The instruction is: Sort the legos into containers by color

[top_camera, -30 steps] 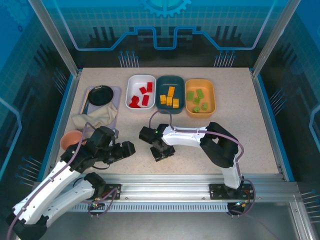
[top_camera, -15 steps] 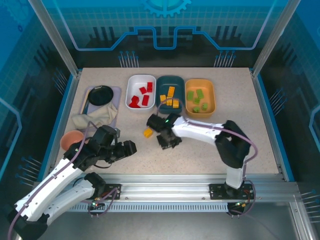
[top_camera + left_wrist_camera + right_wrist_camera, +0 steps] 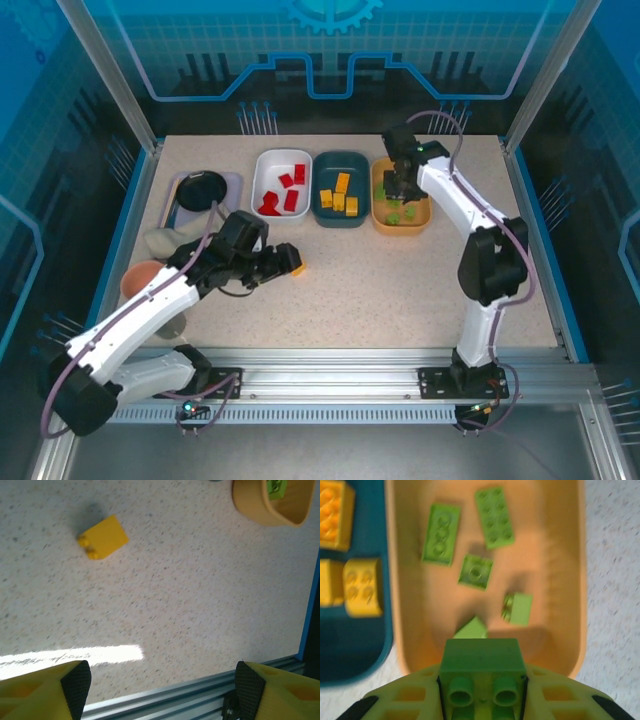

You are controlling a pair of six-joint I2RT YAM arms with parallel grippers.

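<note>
Left hand is spread wide with nothing in it. In the wrist view both fingers sit at the bottom corners with bare surface between them. The yellow brick is the one piece I see loose on the surface, just right of that hand's tips in the overhead. From the wrist, the yellow brick lies ahead of the fingers and off their centre line, toward the left of that view, not between them. So I'd say the hand needs a sideways shift plus a reach forward before closing. The brick looks tipped on its side with studs facing out sideways, and its long axis runs diagonal to the line between the fingers. Some wrist roll would probably square up the pinch. The left arm is clearly the nearer one. The right hand is well apart at the far right, pinching a green brick over the middle of the orange-yellow tub, where other greens lie. The teal tub, where the yellow belongs, lies far and slightly right of the brick, between the white tub and the orange-yellow one.
</note>
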